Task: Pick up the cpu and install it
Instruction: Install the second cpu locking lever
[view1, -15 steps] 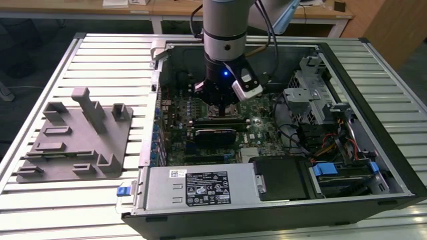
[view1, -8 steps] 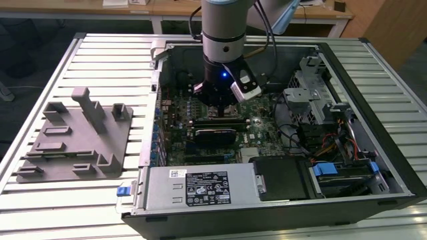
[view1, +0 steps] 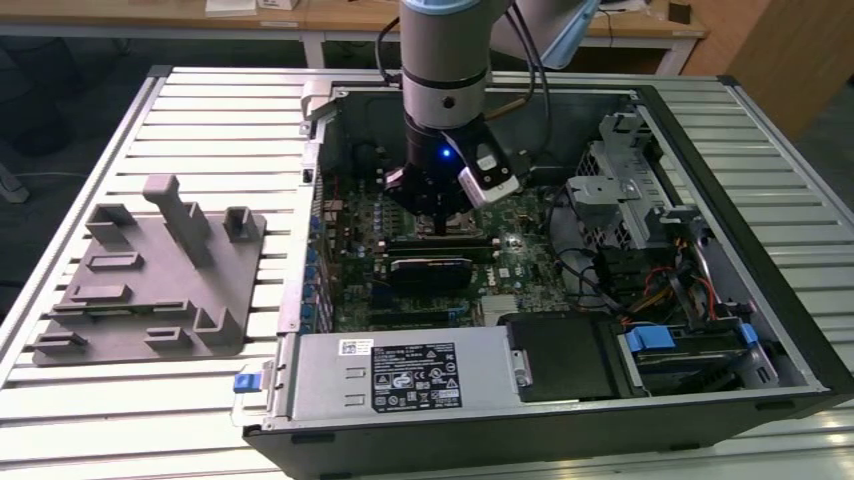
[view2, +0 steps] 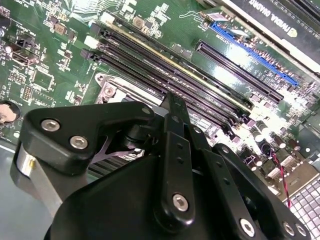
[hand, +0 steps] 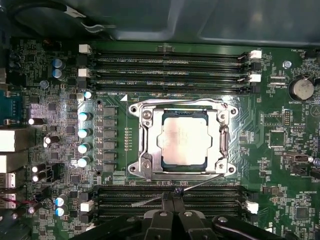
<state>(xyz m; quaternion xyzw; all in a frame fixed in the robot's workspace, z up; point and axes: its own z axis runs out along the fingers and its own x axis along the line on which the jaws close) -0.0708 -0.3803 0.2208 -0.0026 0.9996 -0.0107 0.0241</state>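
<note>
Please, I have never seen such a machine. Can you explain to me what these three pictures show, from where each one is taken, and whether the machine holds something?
The exterior view shows a grey robot arm reaching down into an open black computer case on a slatted metal table. Beside the case stands a grey plastic tray with upright posts. The two wrist views come from cameras riding on the arm. The first wrist view shows the green motherboard with the small silvery square cpu lying in its metal socket frame, and the black gripper with its fingertips together, holding nothing visible.
</note>
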